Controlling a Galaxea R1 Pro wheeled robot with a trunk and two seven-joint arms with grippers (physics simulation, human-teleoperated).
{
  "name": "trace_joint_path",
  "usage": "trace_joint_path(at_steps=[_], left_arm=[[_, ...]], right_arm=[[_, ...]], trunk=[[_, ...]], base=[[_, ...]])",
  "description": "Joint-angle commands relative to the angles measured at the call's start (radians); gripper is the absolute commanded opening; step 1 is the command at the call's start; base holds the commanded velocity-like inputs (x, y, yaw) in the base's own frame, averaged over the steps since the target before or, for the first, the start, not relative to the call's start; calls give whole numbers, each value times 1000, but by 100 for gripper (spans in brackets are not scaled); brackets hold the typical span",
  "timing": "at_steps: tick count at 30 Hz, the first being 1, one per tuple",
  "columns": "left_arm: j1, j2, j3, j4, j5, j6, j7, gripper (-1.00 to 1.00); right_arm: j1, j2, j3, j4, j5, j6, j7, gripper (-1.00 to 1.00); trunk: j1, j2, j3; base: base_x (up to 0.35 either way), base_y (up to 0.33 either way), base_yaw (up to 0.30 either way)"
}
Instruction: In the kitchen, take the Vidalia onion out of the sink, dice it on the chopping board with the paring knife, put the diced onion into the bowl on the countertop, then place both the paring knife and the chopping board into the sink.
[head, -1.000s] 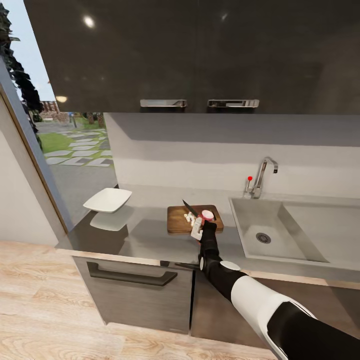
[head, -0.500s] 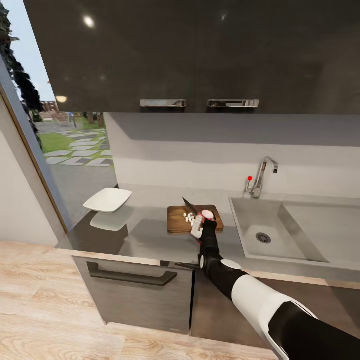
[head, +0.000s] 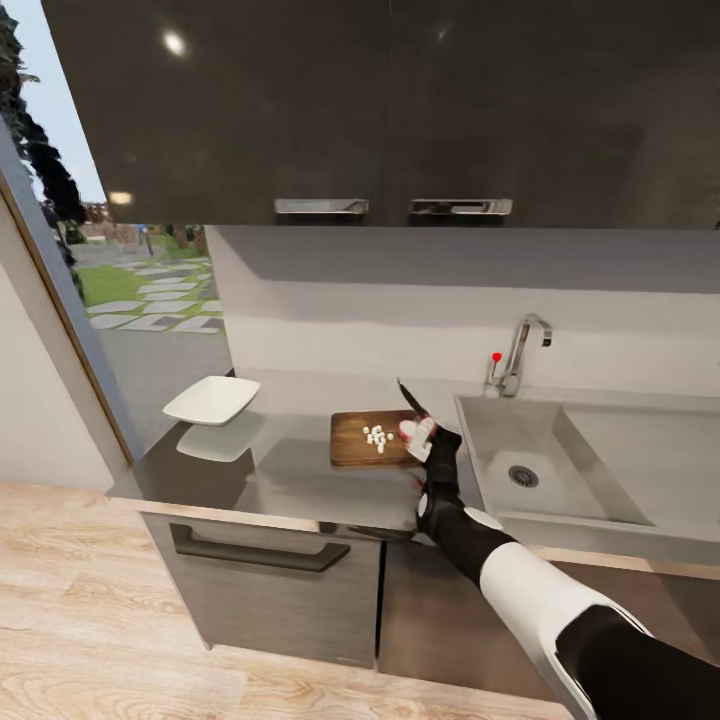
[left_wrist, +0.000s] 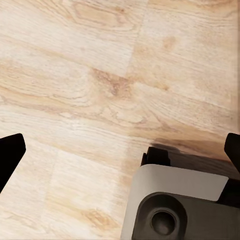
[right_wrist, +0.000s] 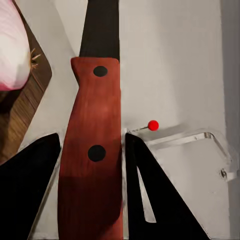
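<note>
Nearest, the right gripper is clamped on the paring knife; the right wrist view shows its dark fingers pressing both sides of the red handle, detail too small to make out from the head. The blade points up and away from it, its tip cut off in the wrist view. Just beside the gripper lies the chopping board with small white onion pieces; the wrist view also shows a pink onion part over the board's corner. On the gripper's other side sits the sink, the tap beyond. The bowl stands well apart on the countertop. The left gripper hangs over wooden floor, fingertips spread wide, holding nothing. No writing is readable.
</note>
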Motion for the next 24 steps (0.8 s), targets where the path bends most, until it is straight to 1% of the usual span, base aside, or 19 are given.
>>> trace_joint_path(at_steps=[1,6,9,12,16,20,24], left_arm=[[-2,0,-8,4,8,-7,0,100],[-2,0,-9,4,8,-7,0,100],[-2,0,-8,4,8,-7,0,100],[-2,0,-8,4,8,-7,0,100],[-2,0,-8,4,8,-7,0,100],[-2,0,-8,4,8,-7,0,100],[-2,1,-8,4,8,-7,0,100]], right_arm=[[-1,0,5,13,7,9,-2,-100],[-1,2,6,24,8,9,-1,-100],[-1,8,6,26,8,8,0,-100],[-1,25,6,26,8,8,0,-100],[-1,39,6,40,9,8,0,-100],[-1,70,6,84,9,8,0,-100],[-1,73,6,122,9,6,9,-100]], trunk=[[0,-1,-1],[0,-1,-1],[0,-1,-1],[0,-1,-1],[0,-1,-1],[0,-1,-1],[0,-1,-1]], base=[[0,-33,0],[0,-9,0],[0,0,0],[0,0,0],[0,0,0],[0,0,0],[0,0,0]])
